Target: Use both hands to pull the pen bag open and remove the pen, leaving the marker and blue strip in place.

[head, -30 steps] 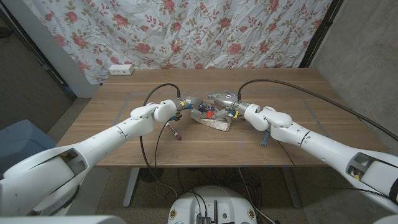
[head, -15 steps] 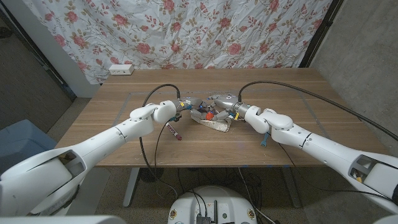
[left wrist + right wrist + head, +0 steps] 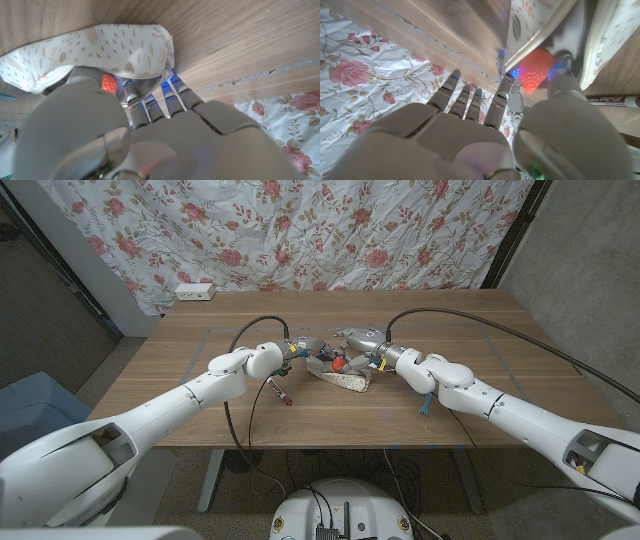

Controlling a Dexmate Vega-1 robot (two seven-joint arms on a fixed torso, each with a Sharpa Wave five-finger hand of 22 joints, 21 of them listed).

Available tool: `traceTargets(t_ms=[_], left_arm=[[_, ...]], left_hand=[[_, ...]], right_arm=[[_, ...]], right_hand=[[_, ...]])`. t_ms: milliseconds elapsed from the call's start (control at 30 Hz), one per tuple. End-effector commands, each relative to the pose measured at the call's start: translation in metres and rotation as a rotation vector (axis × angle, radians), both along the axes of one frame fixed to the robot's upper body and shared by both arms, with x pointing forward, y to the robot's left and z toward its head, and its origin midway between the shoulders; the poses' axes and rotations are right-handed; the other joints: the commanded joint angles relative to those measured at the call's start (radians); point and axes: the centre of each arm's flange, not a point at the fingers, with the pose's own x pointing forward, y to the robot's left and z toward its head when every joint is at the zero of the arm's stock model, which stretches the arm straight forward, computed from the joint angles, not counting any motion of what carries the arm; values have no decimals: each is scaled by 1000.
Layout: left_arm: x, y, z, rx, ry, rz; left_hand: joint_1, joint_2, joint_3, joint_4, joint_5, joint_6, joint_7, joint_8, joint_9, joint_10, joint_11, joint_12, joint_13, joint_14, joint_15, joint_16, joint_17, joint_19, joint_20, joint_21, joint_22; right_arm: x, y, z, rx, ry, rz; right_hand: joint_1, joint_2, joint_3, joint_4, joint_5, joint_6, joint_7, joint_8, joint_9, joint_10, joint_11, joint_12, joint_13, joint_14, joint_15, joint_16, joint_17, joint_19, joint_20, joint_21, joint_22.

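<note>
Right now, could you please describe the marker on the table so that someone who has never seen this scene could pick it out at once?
Start at the wooden table, then find the pale patterned pen bag at its middle, held between the two robot hands. The marker lies on bare wood on the robot's left of the bag, below the left robot hand. It is slim, pale and dark-tipped, unlike the blue strip lying on the bag's other side.

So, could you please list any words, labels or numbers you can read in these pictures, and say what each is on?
marker: dark lettering runs along its white barrel, but it is too blurred to read.
pen bag: printed leaf shapes, no words.
Floral cloth behind the table: roses, no text.
Nothing else carries legible writing.
</note>
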Motion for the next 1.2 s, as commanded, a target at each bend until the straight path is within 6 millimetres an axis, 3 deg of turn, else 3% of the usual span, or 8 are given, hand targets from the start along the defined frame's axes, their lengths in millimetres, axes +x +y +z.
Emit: traceTargets(t_ms=[33,1200], left_arm=[[2,1,0,0,0,2],[-1,-7,12,32,-37,-1]], left_hand=[[-2,9,4,-5,0,6,2,5,4,4,4,10,1,-1,-100,4,3,0,-1,6,-1],[-6,15,4,-6,1,18,4,9,4,5,6,11,1,2,-98,5,3,0,-1,6,-1]], right_arm=[[-4,-5,11,21,-8,5],[-23,-25,57,94,-41,36]], right_hand=[[11,1,-2,2,10,12,0,10,2,12,-5,9,2,7,-3,5,6,7,0,6,3],[9,5,-11,8,18,8,-1,17,8,15,-5,3,2,-3,2,3,11,-2,9,-1,3]])
